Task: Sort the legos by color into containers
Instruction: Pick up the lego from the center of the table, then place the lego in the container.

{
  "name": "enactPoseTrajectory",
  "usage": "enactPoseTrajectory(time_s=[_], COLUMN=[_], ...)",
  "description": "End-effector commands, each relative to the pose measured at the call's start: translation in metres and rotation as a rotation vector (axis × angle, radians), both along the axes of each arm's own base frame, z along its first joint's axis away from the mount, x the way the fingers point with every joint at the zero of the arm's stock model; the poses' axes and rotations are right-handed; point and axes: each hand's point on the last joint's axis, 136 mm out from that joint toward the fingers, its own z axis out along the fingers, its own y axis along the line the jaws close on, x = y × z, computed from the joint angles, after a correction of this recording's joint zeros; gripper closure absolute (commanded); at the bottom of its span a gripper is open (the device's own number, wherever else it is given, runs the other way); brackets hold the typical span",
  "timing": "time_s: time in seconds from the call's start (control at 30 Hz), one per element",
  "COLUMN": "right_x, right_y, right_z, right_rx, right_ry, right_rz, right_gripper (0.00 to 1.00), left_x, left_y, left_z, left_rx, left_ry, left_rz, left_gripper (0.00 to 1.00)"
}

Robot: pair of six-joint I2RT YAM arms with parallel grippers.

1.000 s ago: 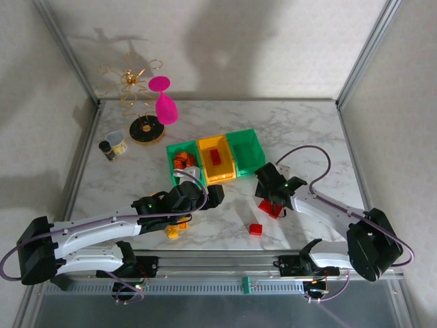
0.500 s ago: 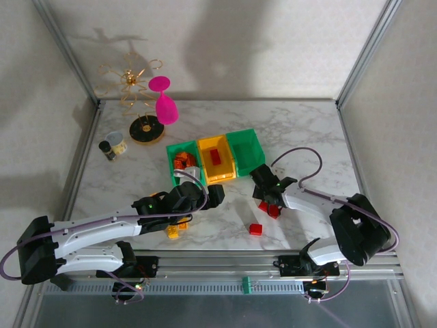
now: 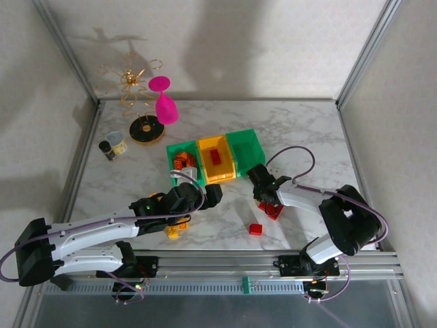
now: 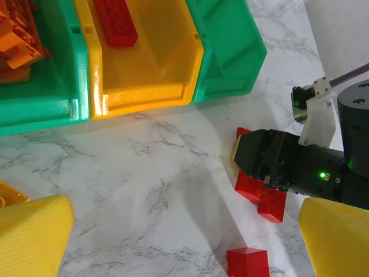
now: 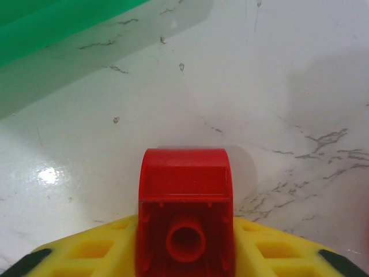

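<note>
**Right claw pinches a small red lego near the bins**

The right claw is pressed onto a small red lego. A yellow finger sits on each side of it. The lego's hollow bottom, with one round tube, faces the wrist camera. Its other end pointing out past the fingers, toward the marble table. It is too hard to tell which way its long side runs, or whether it touches the table.

From above, this claw is just in front of the right green bin. More red legos peek out from under its black body. One loose red lego lies alone, nearer the arms.

The three bins stand side by side, touching. The left green bin holds a heap of orange legos. The yellow bin in the middle holds a long red lego. It lies flat with its studs up, and its long side runs from the front of the bin to the back.

The left claw is spread wide and holds nothing. It hangs over bare table in front of the bins. A few orange and yellow legos lie beside the left arm.
</note>
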Motion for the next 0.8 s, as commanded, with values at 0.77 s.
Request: enactPoseTrajectory(time_s=[0.77], right_x=[0.094], right_y=[0.153], right_z=[0.136], right_rx=[0.184], right_ry=[-0.281], right_rz=[0.381], right_gripper=[0.68], left_x=[0.016], left_y=[0.058], left_z=[0.007], left_rx=[-0.009], left_ry=[0.002], left_rz=[0.237], left_gripper=[0.00])
